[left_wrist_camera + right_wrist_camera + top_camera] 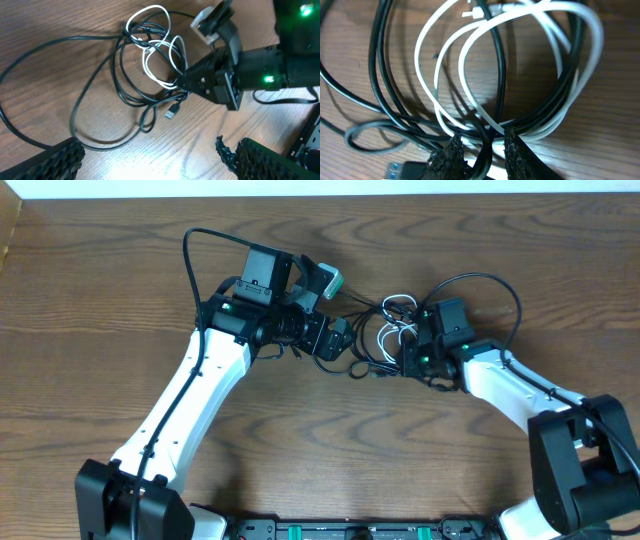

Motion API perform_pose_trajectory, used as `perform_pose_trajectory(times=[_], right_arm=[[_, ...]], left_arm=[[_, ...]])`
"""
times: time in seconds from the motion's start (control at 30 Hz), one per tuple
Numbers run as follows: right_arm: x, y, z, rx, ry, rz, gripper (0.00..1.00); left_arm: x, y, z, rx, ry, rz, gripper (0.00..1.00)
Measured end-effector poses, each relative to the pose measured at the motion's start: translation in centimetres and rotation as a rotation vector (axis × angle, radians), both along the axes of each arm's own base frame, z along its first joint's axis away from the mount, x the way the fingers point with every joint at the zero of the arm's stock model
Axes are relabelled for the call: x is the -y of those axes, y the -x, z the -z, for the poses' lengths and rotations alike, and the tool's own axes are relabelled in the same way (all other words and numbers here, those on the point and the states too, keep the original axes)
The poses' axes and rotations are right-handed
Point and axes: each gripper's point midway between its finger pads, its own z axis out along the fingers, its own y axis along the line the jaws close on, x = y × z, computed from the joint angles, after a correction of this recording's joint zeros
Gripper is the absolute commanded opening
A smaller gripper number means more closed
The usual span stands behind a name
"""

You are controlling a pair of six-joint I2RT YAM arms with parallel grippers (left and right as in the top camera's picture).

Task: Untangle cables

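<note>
Right gripper (481,152) is part open around a black cable of the tangle on the worktop (100,300); left gripper (150,160) hangs wide apart, empty.

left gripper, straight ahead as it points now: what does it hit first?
Likely the tangle of black cables and white cable on the table; the right gripper sits at its far edge. Depth unclear.
</note>
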Motion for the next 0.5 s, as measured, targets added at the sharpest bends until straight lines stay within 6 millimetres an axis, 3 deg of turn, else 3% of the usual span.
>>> perform_pose_trajectory(times=[0.17,0.23,0.27,0.3,0.5], right_arm=[[-1.5,0.4,0.1,0.011,-0.001,-0.042,0.25],[-1.9,0.4,0.0,0.019,-0.005,-0.051,0.15],[-2.1,0.3,0.0,0.024,-0.006,-0.054,0.03],[-2.1,0.3,0.0,0.029,-0.003,-0.059,0.01],[-1.9,-0.1,0.0,0.037,0.007,-0.038,0.01]], left_arm=[[0.0,0.0,0.0,-0.002,0.001,-0.002,0.98],[0.0,0.0,0.0,-0.003,0.002,-0.004,0.98],[0.0,0.0,0.0,-0.004,0.002,-0.005,0.98],[0.0,0.0,0.0,-0.004,0.002,-0.005,0.98],[0.0,0.0,0.0,-0.004,0.002,-0.005,0.98]])
